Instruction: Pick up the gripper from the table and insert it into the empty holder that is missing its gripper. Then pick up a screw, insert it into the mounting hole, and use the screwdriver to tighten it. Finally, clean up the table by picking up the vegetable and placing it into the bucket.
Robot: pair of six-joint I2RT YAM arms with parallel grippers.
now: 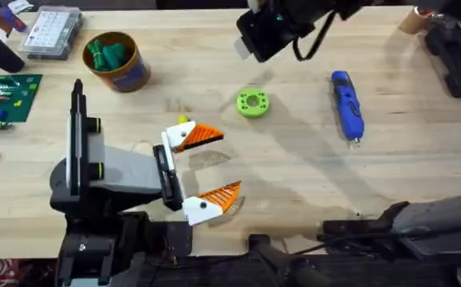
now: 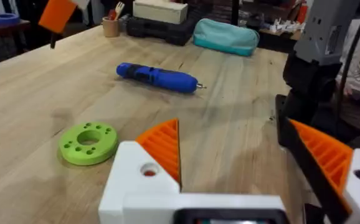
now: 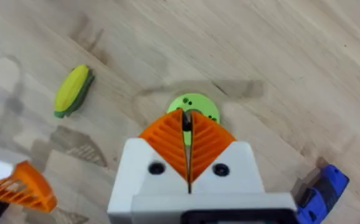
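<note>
Light wooden table (image 1: 310,171), with the screwdriver (image 1: 347,105) lying loose a short way from the green disc (image 1: 252,104). The left gripper (image 1: 205,166) gapes wide and empty near the disc; the right gripper (image 3: 187,138) hangs pinched closed above it. A careless descent could knock the disc away.

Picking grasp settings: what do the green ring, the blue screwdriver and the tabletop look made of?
Green ring: matte, uniformly lime, with small holes around its bore; likely plastic, possibly 3D-printed.
Screwdriver: smooth blue body with dark bands, looks like moulded plastic; the short tip glints like metal.
Table: light wood with visible plank grain and a low-sheen finish.
</note>
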